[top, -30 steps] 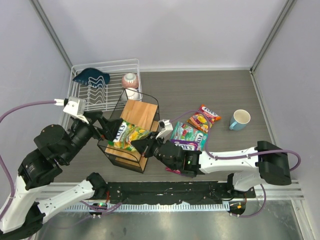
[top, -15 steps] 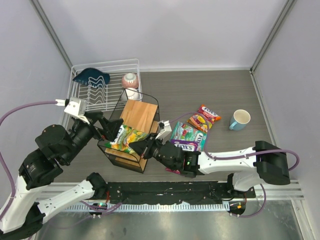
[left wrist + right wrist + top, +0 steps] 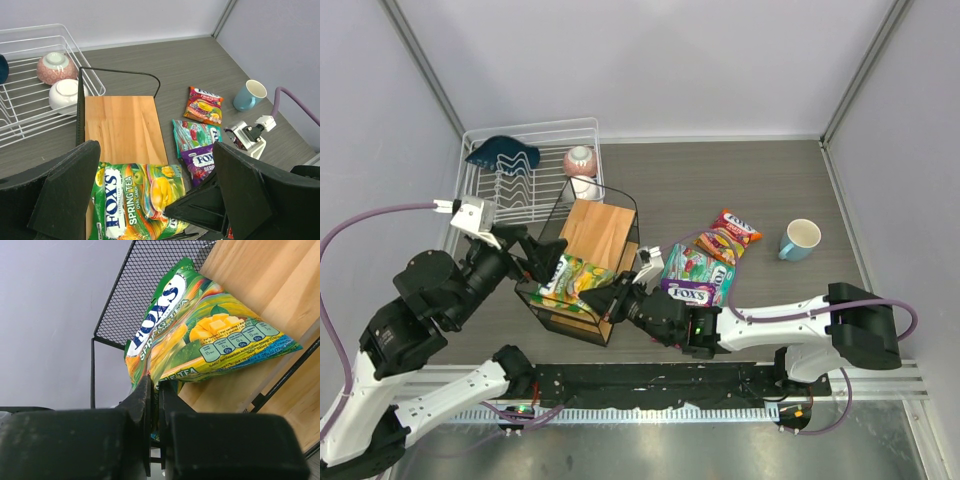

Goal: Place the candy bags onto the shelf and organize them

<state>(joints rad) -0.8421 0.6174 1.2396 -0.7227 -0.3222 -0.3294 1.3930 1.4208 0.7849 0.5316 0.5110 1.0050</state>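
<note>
The yellow-green candy bag (image 3: pixel 570 282) lies tilted over the near end of the shelf's top board (image 3: pixel 602 228). My right gripper (image 3: pixel 612 298) is shut on the bag's near-right edge; the right wrist view shows the fingers (image 3: pixel 145 395) pinching the bag (image 3: pixel 200 335) against the wooden board (image 3: pixel 270 280). My left gripper (image 3: pixel 542 262) is open just above the bag, touching nothing, and the left wrist view shows the bag (image 3: pixel 135 205) between its wide-spread fingers (image 3: pixel 70 195). The teal bag (image 3: pixel 695 263), purple bag (image 3: pixel 692 294) and orange-red bag (image 3: pixel 728 232) lie on the table right of the shelf.
A white wire dish rack (image 3: pixel 525 185) stands behind the shelf with a blue item (image 3: pixel 502 152) in it; two bowls (image 3: pixel 580 160) sit at its right end. A light blue mug (image 3: pixel 800 238) stands at the right. Grey walls close in both sides.
The yellow-green bag has tipped lower and flatter onto the shelf's near end, still held by my right gripper. My left gripper has barely moved.
</note>
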